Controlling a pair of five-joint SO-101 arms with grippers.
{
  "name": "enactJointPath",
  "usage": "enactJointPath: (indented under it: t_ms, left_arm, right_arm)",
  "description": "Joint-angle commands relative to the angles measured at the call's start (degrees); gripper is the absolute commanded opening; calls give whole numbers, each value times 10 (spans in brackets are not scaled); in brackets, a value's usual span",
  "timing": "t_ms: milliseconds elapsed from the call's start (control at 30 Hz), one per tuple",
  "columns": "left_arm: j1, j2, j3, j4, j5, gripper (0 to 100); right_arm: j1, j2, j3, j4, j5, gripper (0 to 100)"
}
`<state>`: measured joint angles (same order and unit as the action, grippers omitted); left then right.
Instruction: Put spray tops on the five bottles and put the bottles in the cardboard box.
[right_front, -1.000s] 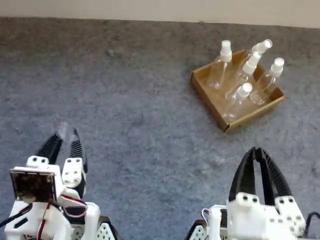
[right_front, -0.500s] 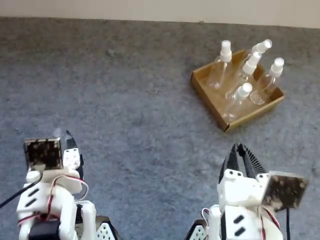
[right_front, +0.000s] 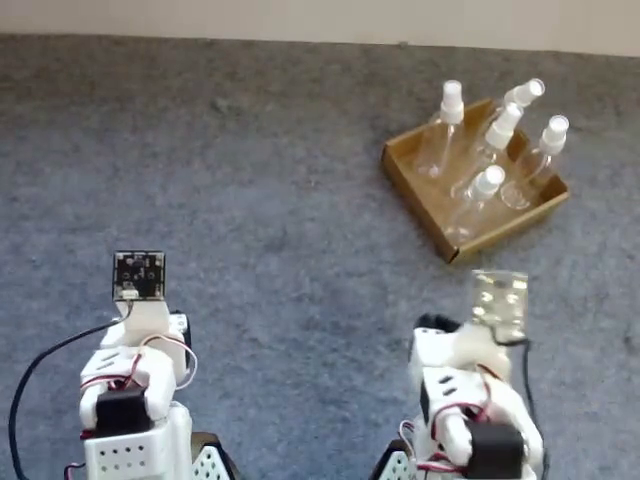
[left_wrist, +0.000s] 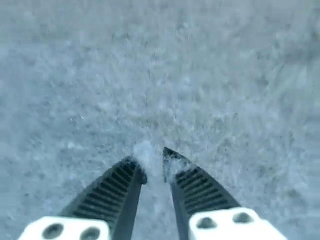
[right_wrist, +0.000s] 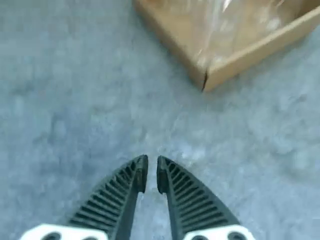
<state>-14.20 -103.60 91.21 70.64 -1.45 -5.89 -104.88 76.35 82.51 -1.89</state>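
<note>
Looking down over the grey, carpet-like tabletop (right_front: 250, 180), you have the cardboard box (right_front: 512, 226) sitting on the far right side, turned so that one corner points back toward your arms. All five clear bottles (right_front: 436, 148) are inside it, each wearing one of the white spray tops (right_front: 452, 97); some stand fairly straight and others lean against their neighbours. Your left arm (right_front: 130, 400) is folded up at the near edge on the left, well apart from the box. Your right arm (right_front: 470, 400) is folded up at the near edge on the right, nearer to the box but not touching it. Seen from its wrist camera, your left hand (left_wrist: 154, 161) is clenched on nothing, its two black ribbed fingers (left_wrist: 112, 192) drawn together to a thin slit at the tips, hanging over bare grey tabletop. Your right hand (right_wrist: 152, 172) is likewise clenched and holds nothing. Its fingers (right_wrist: 195, 200) nearly meet at the tips above the tabletop, with the near corner of the box (right_wrist: 255, 52) ahead of them and apart from them.
</note>
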Motion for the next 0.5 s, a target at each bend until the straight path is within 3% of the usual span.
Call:
enactJointPath:
  t_ms: [0, 467]
  left_arm:
    - [-5, -6, 40, -33, -6, 7]
    - [-4, -6, 58, -27, -5, 9]
  right_arm:
    - [-22, -5, 40, -33, 0, 27]
    - [-24, -5, 174, -79, -1, 26]
